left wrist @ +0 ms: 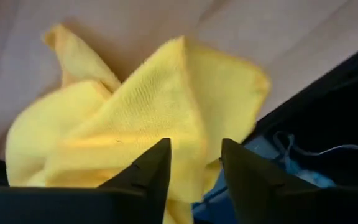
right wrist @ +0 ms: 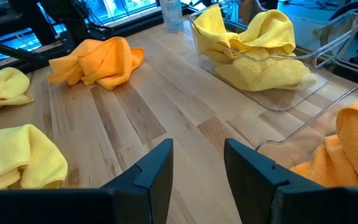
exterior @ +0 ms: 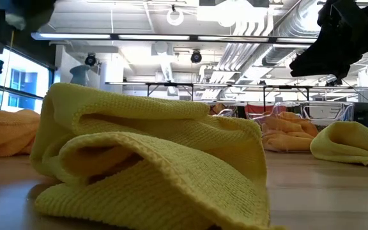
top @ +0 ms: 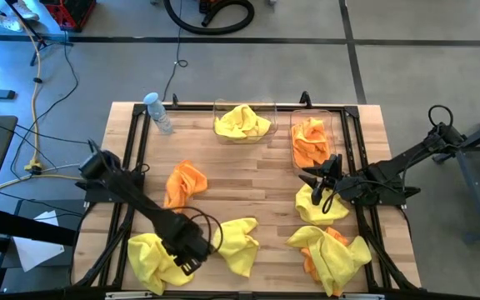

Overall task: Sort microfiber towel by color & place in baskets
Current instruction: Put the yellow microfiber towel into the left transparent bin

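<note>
Yellow towel (left wrist: 135,118) under left gripper (left wrist: 194,168), jaws released; right gripper (right wrist: 197,168) likewise, beside baskets (top: 337,133).

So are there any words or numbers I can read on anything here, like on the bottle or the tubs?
None can be read.
The bottle: any label is too small to read.
The two baskets: clear plastic, no print showing.
The yellow towels and orange towels: plain cloth, no tags showing.

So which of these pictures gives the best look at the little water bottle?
The high view: the bottle stands whole, pale blue cap up, at the table's far left corner beside the basket of yellow towels. The right wrist view catches only its lower part. The low view shows only its top, and the left wrist view doesn't show it.
</note>
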Robot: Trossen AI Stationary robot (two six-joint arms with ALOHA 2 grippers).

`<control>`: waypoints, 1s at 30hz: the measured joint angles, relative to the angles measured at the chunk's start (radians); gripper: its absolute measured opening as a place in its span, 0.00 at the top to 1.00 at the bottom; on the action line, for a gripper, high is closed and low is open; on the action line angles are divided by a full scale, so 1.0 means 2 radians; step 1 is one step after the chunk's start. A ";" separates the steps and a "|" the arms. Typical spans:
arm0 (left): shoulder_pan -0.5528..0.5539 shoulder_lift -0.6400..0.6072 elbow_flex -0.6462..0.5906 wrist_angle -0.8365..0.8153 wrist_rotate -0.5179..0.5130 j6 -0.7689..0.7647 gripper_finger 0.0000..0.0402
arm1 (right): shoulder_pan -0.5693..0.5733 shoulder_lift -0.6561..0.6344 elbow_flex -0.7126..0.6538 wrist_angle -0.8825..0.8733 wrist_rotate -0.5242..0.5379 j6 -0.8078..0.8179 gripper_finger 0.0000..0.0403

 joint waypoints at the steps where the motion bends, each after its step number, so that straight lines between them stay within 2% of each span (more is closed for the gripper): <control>1: -0.001 0.010 0.000 0.000 0.008 0.003 0.65 | 0.000 0.000 0.000 0.000 0.000 0.000 0.66; 5: -0.014 0.050 0.000 0.001 0.033 0.001 0.64 | 0.000 0.000 0.000 0.000 -0.002 -0.003 0.66; 10: -0.027 0.097 0.000 -0.007 0.052 0.053 0.64 | 0.000 0.000 0.000 -0.002 -0.002 -0.004 0.66; 12: -0.025 0.108 0.000 -0.017 0.069 0.067 0.68 | 0.000 0.000 0.000 -0.002 -0.001 -0.004 0.66; 15: -0.019 0.108 0.000 -0.037 0.077 0.072 0.80 | 0.000 0.000 0.000 -0.002 -0.001 -0.008 0.66; 17: -0.013 0.096 0.000 -0.053 0.077 0.084 0.93 | 0.000 0.000 0.000 -0.002 -0.001 -0.013 0.66; 19: -0.006 0.077 0.000 -0.062 0.077 0.088 0.97 | 0.000 0.000 0.000 -0.002 -0.001 -0.013 0.66; 24: 0.012 0.004 0.000 -0.072 0.046 0.060 0.99 | 0.000 0.000 0.000 -0.002 -0.001 -0.013 0.66; 30: 0.032 -0.112 0.001 -0.074 -0.057 0.013 1.00 | 0.000 0.000 0.000 -0.002 -0.001 -0.013 0.66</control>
